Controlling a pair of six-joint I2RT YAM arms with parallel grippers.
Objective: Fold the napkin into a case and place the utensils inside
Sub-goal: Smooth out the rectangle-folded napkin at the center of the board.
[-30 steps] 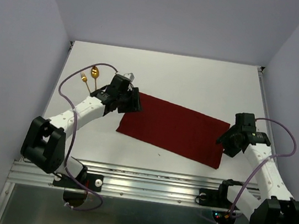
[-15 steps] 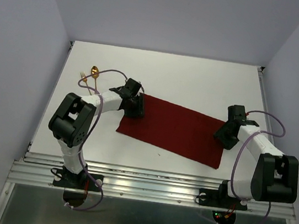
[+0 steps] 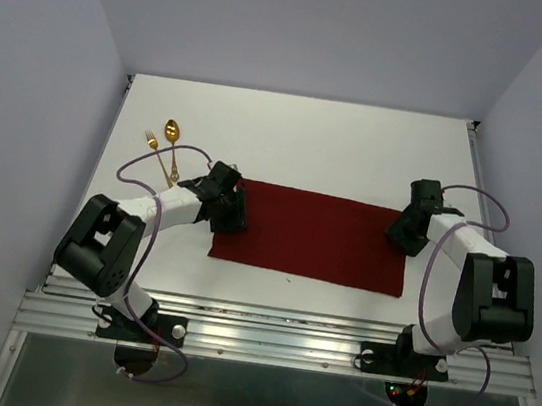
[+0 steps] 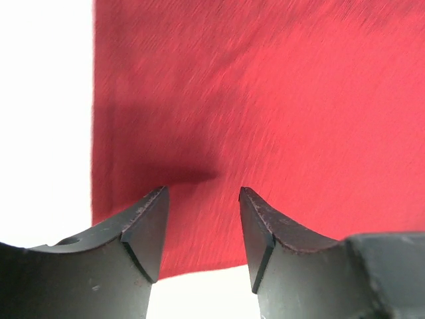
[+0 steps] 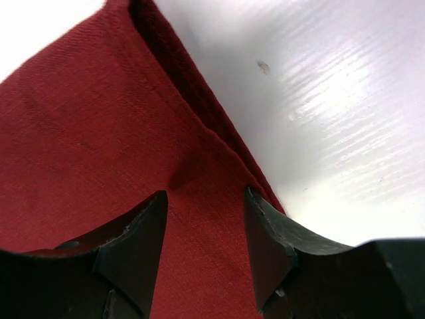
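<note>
Maroon napkin (image 3: 312, 237), soft limp cloth at frame centre, is likely best pinched at its end edges, where left pincer (image 4: 202, 198) and right pincer (image 5: 206, 198) sit, jaws apart.

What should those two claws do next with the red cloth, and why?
Probably close both claws on the napkin at its ends. The left claw and right claw sit open over opposite ends of the folded cloth, gripping nothing, and another fold seems needed to narrow it.
</note>
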